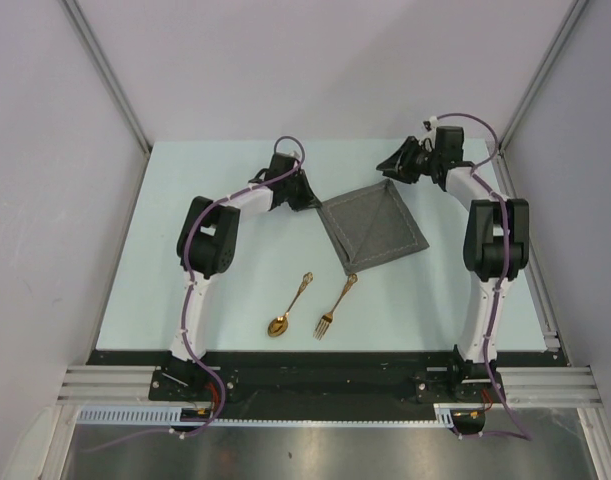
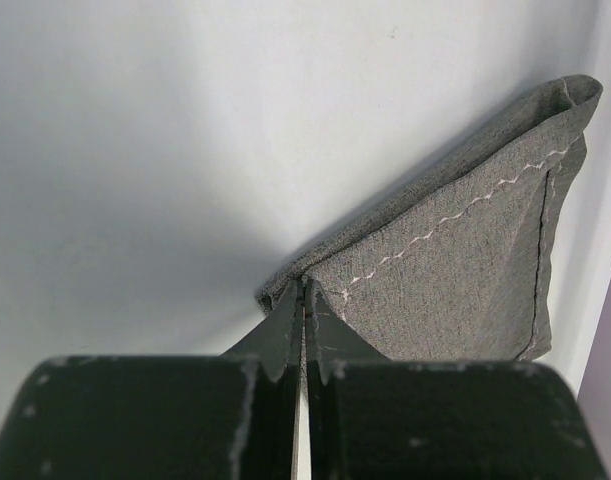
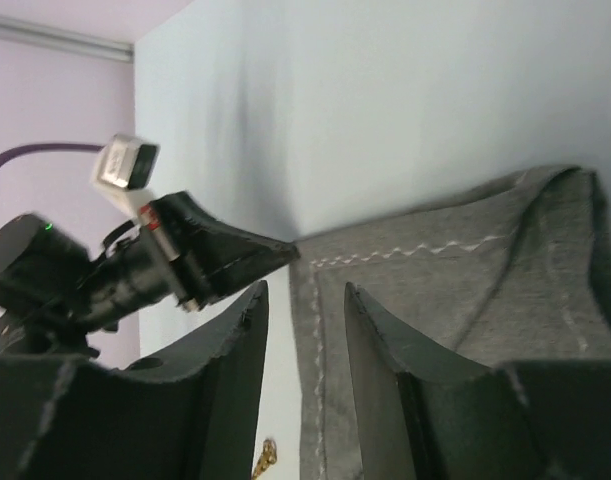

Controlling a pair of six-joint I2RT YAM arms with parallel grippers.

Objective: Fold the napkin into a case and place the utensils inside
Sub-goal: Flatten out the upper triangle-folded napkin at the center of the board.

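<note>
The dark grey napkin (image 1: pixel 373 228) lies folded as a square with a diagonal crease in the middle of the table. My left gripper (image 1: pixel 311 200) is shut on its left corner, with the cloth (image 2: pixel 455 270) pinched at the fingertips (image 2: pixel 303 290). My right gripper (image 1: pixel 392 168) hovers open by the napkin's far corner. Its fingers (image 3: pixel 305 290) stand apart over the stitched edge (image 3: pixel 455 290) and hold nothing. The gold spoon (image 1: pixel 288 308) and gold fork (image 1: pixel 336 307) lie side by side on the table nearer the arm bases.
The pale table (image 1: pixel 185 260) is bounded by grey walls on both sides and at the back. A black rail (image 1: pixel 315 375) carrying both arm bases runs along the near edge. The left gripper's tip (image 3: pixel 225 255) shows in the right wrist view.
</note>
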